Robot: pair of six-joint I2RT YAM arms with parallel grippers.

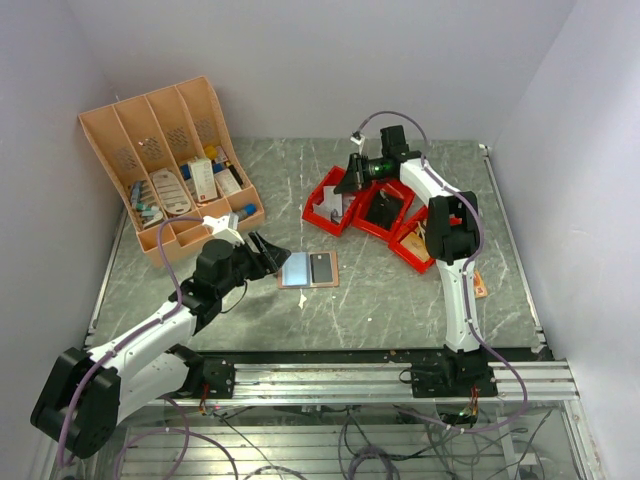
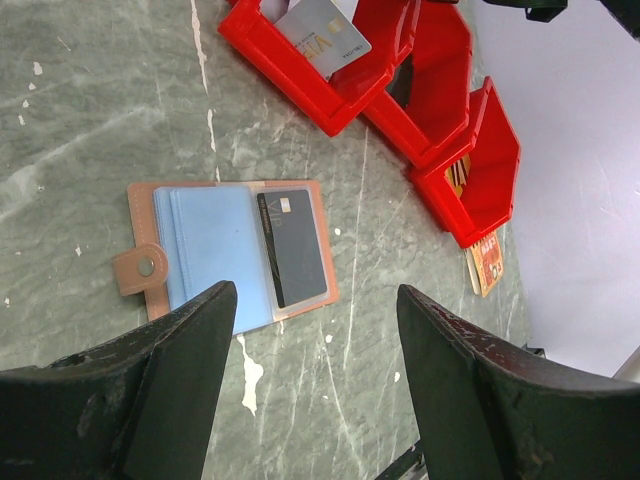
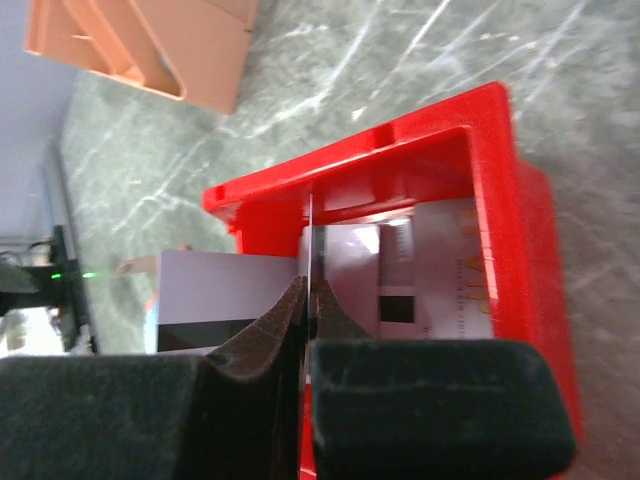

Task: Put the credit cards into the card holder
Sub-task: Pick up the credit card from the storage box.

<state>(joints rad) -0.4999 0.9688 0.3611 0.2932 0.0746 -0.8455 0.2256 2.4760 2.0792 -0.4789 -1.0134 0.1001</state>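
The card holder (image 1: pixel 308 269) lies open on the table, with a blue sleeve and a black credit card (image 2: pixel 295 248) in its pocket; its snap tab (image 2: pixel 140 268) points left. My left gripper (image 2: pixel 315 295) hovers open just to the holder's near left, holding nothing. My right gripper (image 3: pixel 311 295) is over the leftmost red bin (image 1: pixel 327 208), shut on a thin credit card (image 3: pixel 311 240) seen edge-on. More pale cards (image 3: pixel 440 270) stand in that bin. In the left wrist view a silver card (image 2: pixel 325 35) sticks up from the bin.
Three red bins (image 1: pixel 385 210) sit in a row at the table's middle right. The large orange slotted organiser (image 1: pixel 170 165) fills the back left. An orange card (image 2: pixel 487 262) lies on the table to the right of the bins.
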